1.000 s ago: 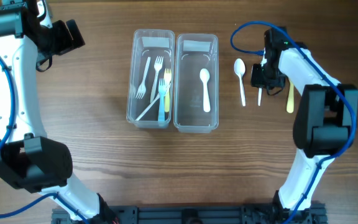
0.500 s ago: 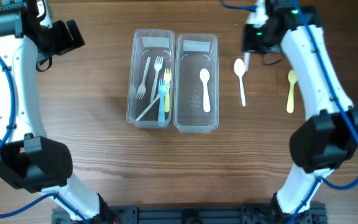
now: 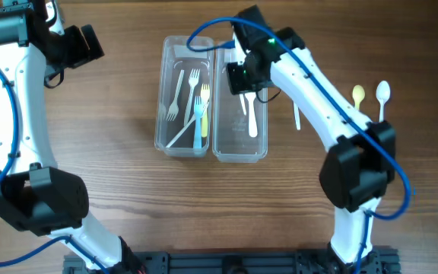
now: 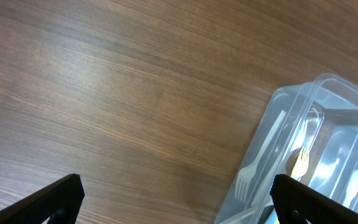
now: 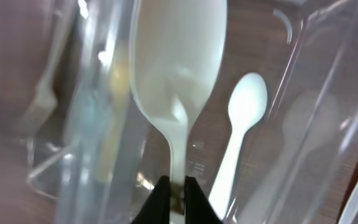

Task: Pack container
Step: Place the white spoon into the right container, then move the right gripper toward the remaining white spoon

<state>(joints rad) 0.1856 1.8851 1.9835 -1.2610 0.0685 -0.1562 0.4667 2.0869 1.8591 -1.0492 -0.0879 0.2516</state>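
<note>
My right tool (image 5: 173,198) is clamped on a spoon (image 5: 179,68) over the right bin (image 3: 239,157), with the spoon's bowl close to the wall at 9 o'clock. Released here, it could straddle that wall or tip among the forks (image 3: 176,93). The left tool (image 4: 179,202) hangs idle, fingers apart.

Right container (image 3: 230,135) open-topped, roomy (spoon (image 3: 253,124) lies inside).
</note>
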